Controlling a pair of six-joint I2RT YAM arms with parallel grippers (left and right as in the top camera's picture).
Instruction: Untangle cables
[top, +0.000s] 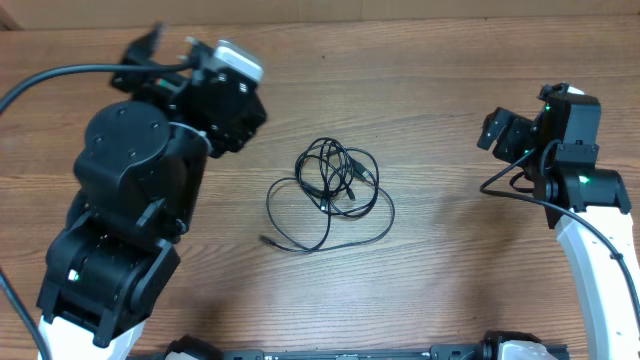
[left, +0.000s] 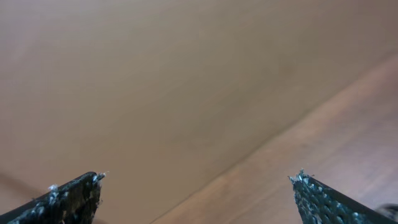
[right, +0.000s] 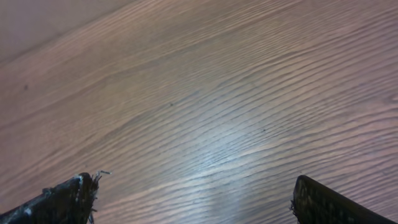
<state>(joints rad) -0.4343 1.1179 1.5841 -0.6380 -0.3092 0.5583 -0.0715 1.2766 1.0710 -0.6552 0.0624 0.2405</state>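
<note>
The cables (top: 331, 194) lie in the middle of the wooden table as one loose bundle of thin black loops. They are knotted densest near the top, and one plug end (top: 265, 240) trails toward the front left. My left gripper (top: 172, 45) is raised at the back left, well away from the bundle. In the left wrist view the left gripper (left: 198, 183) stands wide open and empty, facing the back wall. My right gripper (top: 497, 135) hovers to the right of the cables. The right gripper (right: 194, 186) is also wide open over bare wood. Neither wrist view shows the cables.
The bulky black left arm (top: 125, 170) covers the left side of the table, and its thick cable (top: 40, 80) arcs off to the left edge. The white right arm (top: 600, 250) runs down the right side. A beige wall (left: 155, 74) borders the table's back edge.
</note>
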